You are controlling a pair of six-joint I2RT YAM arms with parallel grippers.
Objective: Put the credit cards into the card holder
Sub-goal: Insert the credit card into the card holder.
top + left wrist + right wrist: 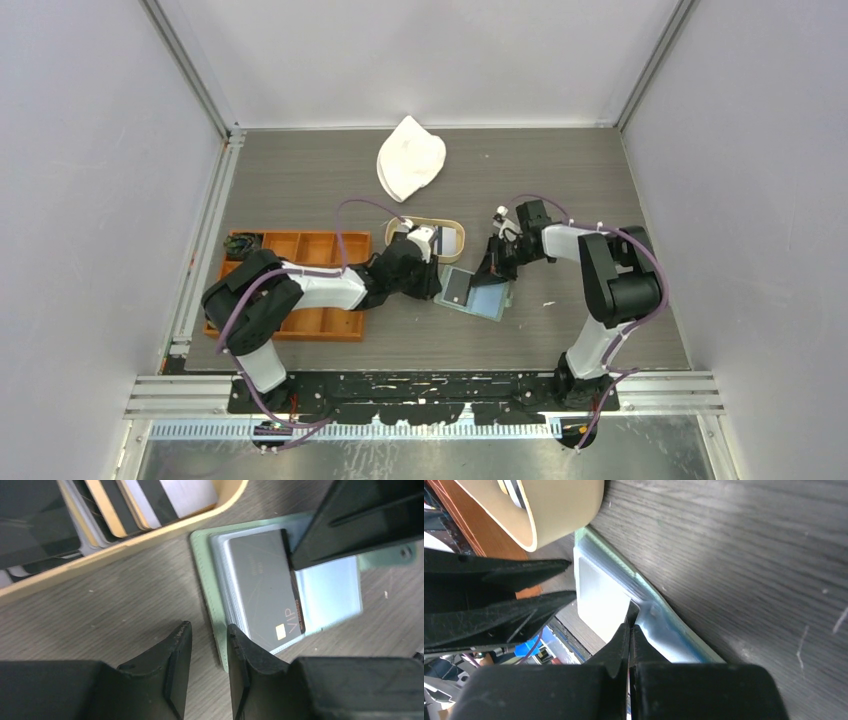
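Note:
The sage-green card holder (490,300) lies open on the table, clear pockets up. A dark grey "VIP" credit card (260,590) sits in its left pocket and shows in the top view too (457,290). My left gripper (209,635) is open and empty, its right fingertip (239,645) at the holder's left edge (205,575). My right gripper (630,625) is shut, its tips down on the holder's fold (674,630) against the card's right edge. More credit cards (145,500) stand in the oval tan tray (125,550).
The tan tray (392,232) sits just behind the card holder. An orange compartmented tray (300,285) lies under my left arm at the left. A white cloth (410,160) lies at the back. A black clump (240,243) sits at the orange tray's far left corner.

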